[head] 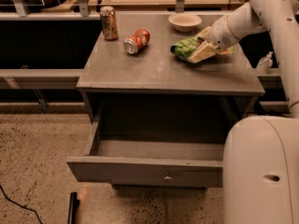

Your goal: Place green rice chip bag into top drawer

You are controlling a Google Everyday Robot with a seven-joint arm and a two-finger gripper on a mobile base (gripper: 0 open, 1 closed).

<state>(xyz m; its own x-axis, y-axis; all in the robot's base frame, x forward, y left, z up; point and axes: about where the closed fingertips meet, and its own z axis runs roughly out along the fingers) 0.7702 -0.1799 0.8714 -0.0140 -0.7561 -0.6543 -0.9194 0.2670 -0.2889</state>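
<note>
The tan fingers (203,54) of the two-finger gripper (198,46) sit either side of the middle of the crinkled, bright green rice chip bag (186,48) and look pinched onto the foil. The bag lies on the right rear part of the flat grey cabinet top (154,71), its ends sticking out left and right past the grip.

That mid-bag hold is the first worry. Slick foil with air inside can slide out of a narrow pinch, and the free ends will likely droop and swing once lifted.

The shallow white bowl (185,21) is just behind the gripper, so a lift that drifts backward could knock it. The red-orange soda can (137,41) on its side and the upright brown can (109,22) are well apart to the left — little danger there.

The wide grey top drawer (140,169) stands pulled out below the front edge, and it is shallow. A sagging bag could catch on that edge. Released too early or too far forward, it may land on the front panel or the speckled floor (42,162). The robot's white body (261,171) crowds the drawer's right side — the arm must aim left of it.
</note>
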